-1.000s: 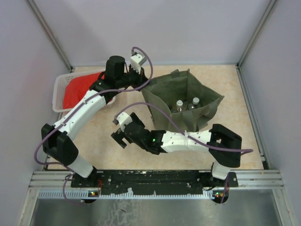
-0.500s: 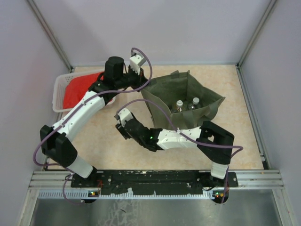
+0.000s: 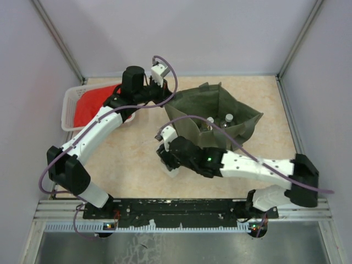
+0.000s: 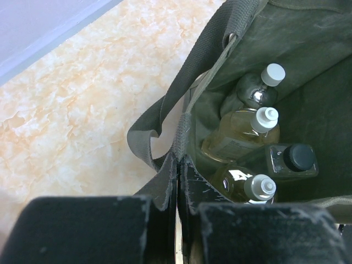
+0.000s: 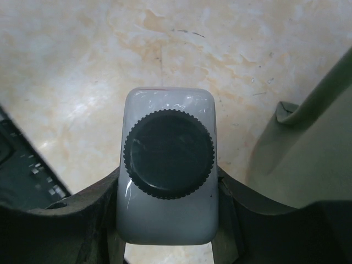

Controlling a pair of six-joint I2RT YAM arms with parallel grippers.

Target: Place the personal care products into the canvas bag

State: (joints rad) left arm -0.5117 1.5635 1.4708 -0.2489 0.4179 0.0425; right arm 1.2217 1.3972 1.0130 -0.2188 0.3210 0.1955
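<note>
- The right gripper (image 5: 168,184) is clamped on a white bottle (image 5: 165,223) with a dark ribbed cap (image 5: 169,153), one finger on each side of its body.
- From the pictures I cannot tell whether this bottle rests on the table (image 3: 126,159) or hangs above it.
- The left gripper (image 4: 177,170) is pinched together on the rim of the olive canvas bag (image 3: 242,129), just beside a loop handle (image 4: 144,137), with fabric between its fingers.
- The bag mouth gapes open; its near-left wall stands just beside the right gripper, on the right in the right wrist view.
- Bare table lies to the left of and nearer than the held bottle.
- Inside the bag are two amber bottles with white caps (image 4: 265,118) (image 4: 258,187), a clear bottle with a black cap (image 4: 297,158) and another white-capped bottle (image 4: 273,74), crowded together.
- A white lattice basket (image 3: 69,107) holding a red cloth (image 3: 91,110) sits against the left wall, well apart from the bag.
</note>
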